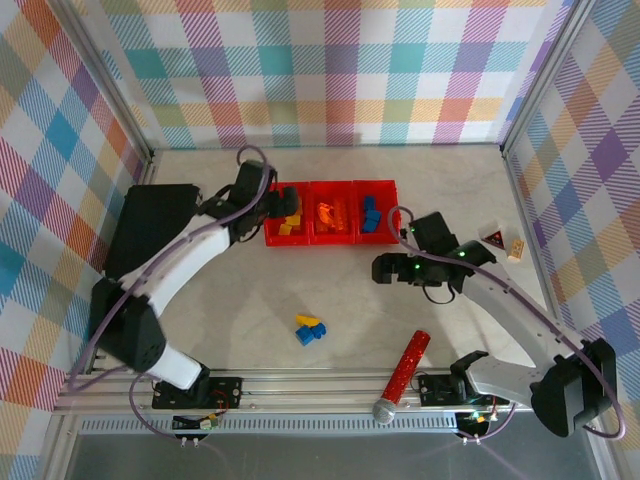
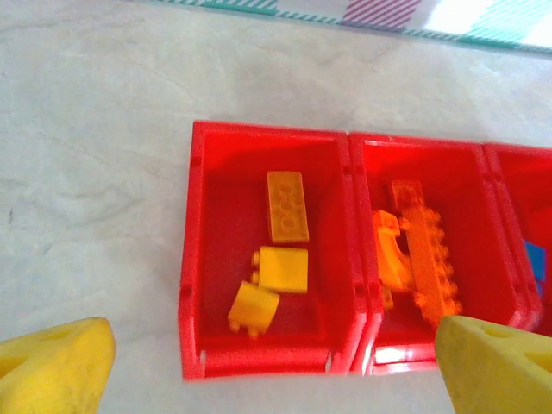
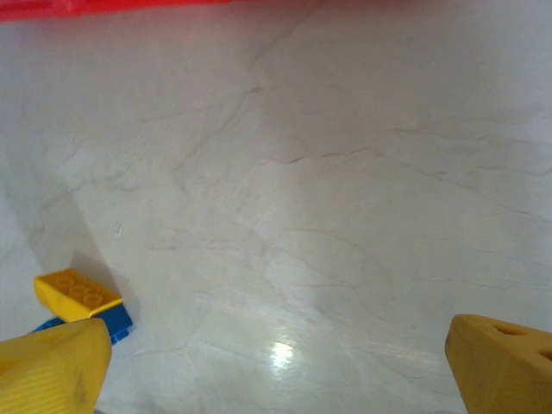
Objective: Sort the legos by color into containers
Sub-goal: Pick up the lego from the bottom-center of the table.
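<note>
hovering over left bin (image 2: 191, 259) rim, left gripper (image 2: 276, 358) released; right gripper (image 3: 276, 362) released over open table (image 3: 345, 216)

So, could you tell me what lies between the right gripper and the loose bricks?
Bare table between right gripper and loose bricks, per the top view.

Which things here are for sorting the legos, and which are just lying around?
For the job:
- red bins
- binned yellow bricks
- binned orange bricks
- binned blue bricks
- loose yellow brick
- loose blue bricks

Just lying about:
- sparkly red stick
- tan block
- dark triangle piece
- black case
</note>
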`<state>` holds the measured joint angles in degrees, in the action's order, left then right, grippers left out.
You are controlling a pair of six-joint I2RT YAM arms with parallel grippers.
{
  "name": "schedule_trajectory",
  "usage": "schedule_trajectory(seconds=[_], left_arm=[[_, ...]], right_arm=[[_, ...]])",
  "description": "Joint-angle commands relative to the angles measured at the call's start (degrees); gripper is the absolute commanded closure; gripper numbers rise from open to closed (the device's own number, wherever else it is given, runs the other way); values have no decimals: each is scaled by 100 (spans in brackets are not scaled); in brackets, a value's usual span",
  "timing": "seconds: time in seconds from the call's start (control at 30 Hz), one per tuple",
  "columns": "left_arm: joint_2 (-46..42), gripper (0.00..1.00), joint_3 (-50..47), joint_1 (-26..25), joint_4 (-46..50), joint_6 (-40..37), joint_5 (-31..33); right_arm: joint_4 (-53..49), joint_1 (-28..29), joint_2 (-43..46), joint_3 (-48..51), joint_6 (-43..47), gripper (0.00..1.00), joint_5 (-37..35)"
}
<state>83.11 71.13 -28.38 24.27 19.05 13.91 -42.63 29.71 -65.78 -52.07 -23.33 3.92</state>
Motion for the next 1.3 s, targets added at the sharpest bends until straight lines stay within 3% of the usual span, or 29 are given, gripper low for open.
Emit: schedule_trajectory(seconds=[0.0, 0.27, 0.4, 0.6, 0.87, 1.07, 1.27], left_arm=[[-843, 4, -898, -153, -77, 202, -24], [-3694, 4, -2578, -271, 821, 1012, 483], [-4963, 3, -2561, -282, 1582, 1222, 824], [-5700, 2, -2011, -282, 2527, 1286, 1395], [-6329, 0, -1865, -282, 3122, 1191, 1774], [-6504, 0, -1759, -282, 3441, 1053, 2255], [-6558, 0, -1805, -282, 3479, 1036, 2341]], right_arm=[[122, 591, -274, -196, 19, 2, 314], [13, 2372, -1248, -572, -272, 2, -126], [-35, 3151, -1798, -904, -674, 4, -408], [-310, 4051, -2912, -1854, -809, 6, -906], [-834, 4438, -4134, -2990, -628, 12, -1243], [-844, 4455, -4431, -3171, -528, 19, -1215], [-844, 4485, -4594, -3293, -418, 27, -1065]])
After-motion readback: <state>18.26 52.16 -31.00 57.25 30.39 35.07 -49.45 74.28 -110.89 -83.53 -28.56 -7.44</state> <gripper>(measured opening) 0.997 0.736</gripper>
